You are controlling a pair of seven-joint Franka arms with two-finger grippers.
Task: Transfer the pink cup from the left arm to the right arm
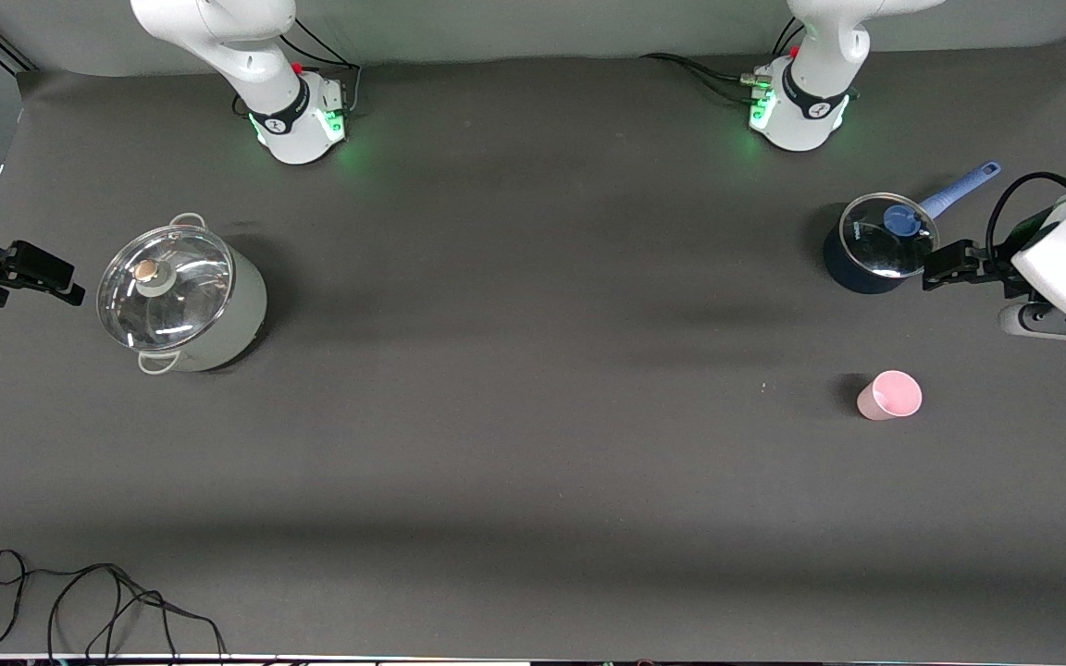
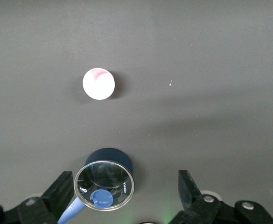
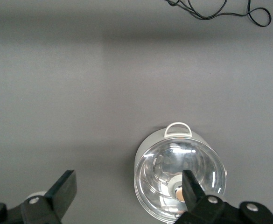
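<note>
The pink cup [image 1: 889, 395] [image 2: 98, 84] stands upright with its mouth up on the dark table, toward the left arm's end and nearer the front camera than the blue pot. My left gripper [image 1: 938, 268] [image 2: 126, 185] hangs open and empty up in the air beside the blue pot, well apart from the cup. At the right arm's end of the table, my right gripper [image 1: 56, 282] [image 3: 128, 181] also hangs open with nothing in it, beside the grey pot.
A small dark-blue pot [image 1: 871, 248] [image 2: 109, 170] with a glass lid and a blue handle [image 1: 959, 190] stands near the left gripper. A larger grey pot [image 1: 183, 298] [image 3: 180, 179] with a glass lid stands near the right gripper. A black cable [image 1: 98, 601] [image 3: 220, 11] lies by the front edge.
</note>
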